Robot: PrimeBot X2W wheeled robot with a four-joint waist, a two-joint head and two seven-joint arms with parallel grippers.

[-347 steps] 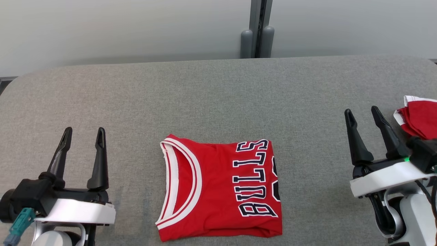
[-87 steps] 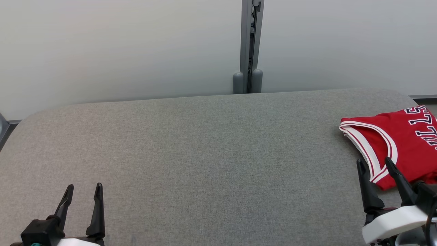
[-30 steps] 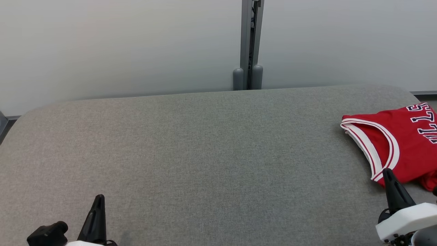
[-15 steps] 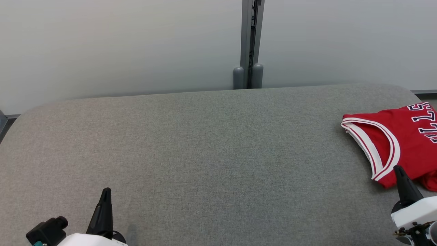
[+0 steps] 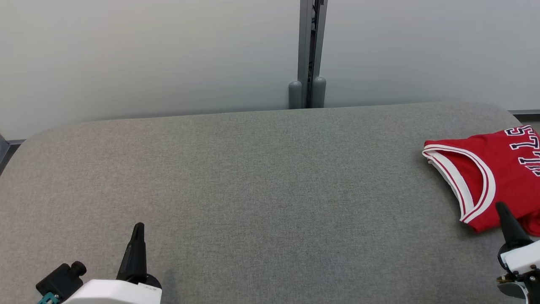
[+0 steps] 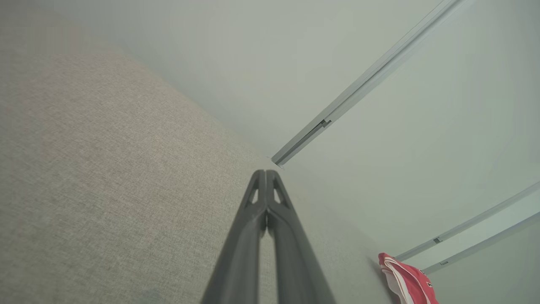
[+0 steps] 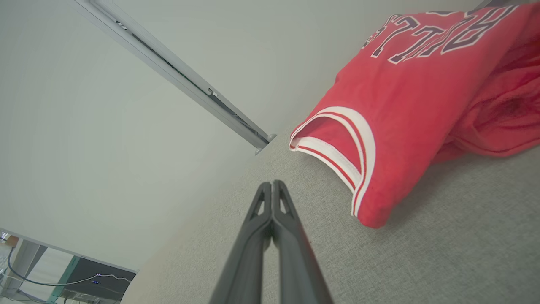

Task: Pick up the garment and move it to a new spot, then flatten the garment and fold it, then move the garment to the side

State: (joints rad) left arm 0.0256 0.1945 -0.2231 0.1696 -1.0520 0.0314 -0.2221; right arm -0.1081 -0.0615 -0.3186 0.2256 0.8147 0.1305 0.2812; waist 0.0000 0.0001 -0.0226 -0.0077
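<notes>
Meanwhile left fingers (image 5: pixel 136 253) and right fingers (image 5: pixel 509 228) have closed.

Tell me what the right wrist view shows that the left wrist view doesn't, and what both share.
The right wrist view adds the jersey's navy lettering, bunched red cloth next to it, and a dark screen with cables in a lower corner. The left wrist view adds a wide bare stretch of grey table and two more wall rails beyond the jersey's small edge. Shared: a shut gripper, right gripper and left gripper, grey table, pale wall, a metal rail, and the jersey lying untouched.
</notes>
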